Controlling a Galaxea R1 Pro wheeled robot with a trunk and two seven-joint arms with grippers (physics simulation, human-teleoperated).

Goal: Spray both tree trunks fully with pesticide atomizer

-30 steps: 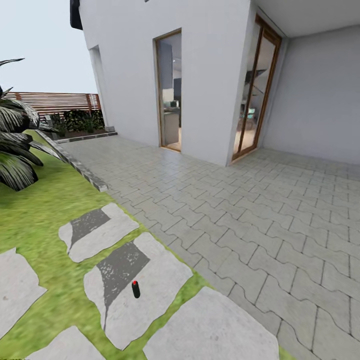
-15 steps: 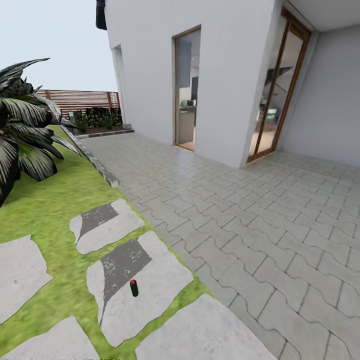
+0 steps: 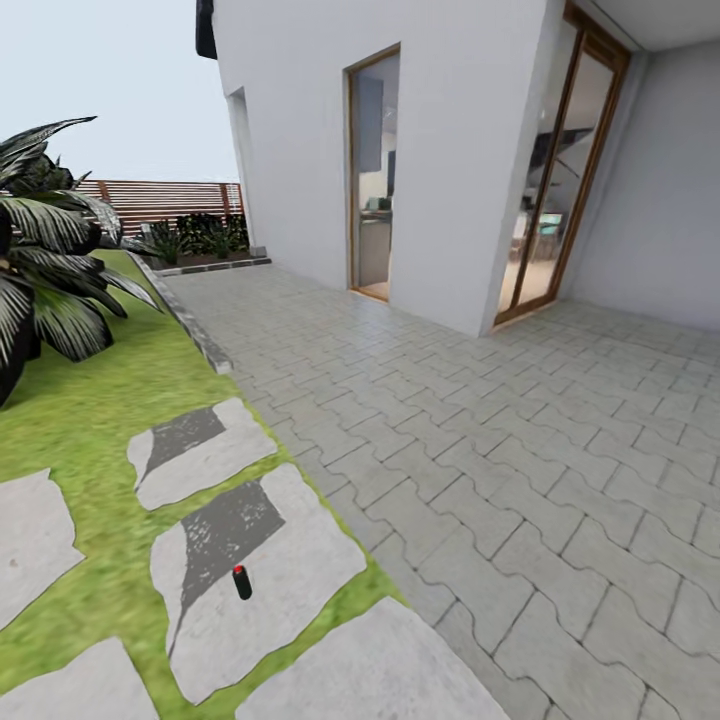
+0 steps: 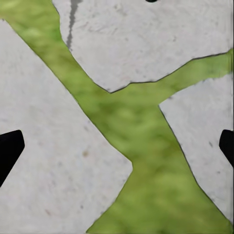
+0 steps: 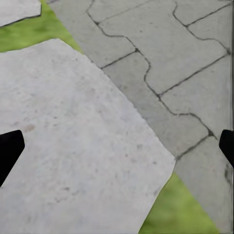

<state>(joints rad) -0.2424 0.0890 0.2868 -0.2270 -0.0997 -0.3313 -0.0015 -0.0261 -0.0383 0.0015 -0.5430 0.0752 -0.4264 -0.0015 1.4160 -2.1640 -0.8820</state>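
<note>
Clearly you're on the pick-up leg: the atomizer stands before you, both the left gripper (image 4: 117, 146) and the right gripper (image 5: 117, 146) hang spread and empty over stepping stones (image 3: 250, 570), so go for the atomizer next.

Flat, bright daylight lit everything, and nothing glared. Dark shadow patches lay on two stepping stones (image 3: 205, 455), reaching toward one o'clock. Both wrist views looked soft and smeared, and the house wall (image 3: 300, 130) leaned at the edges.
</note>
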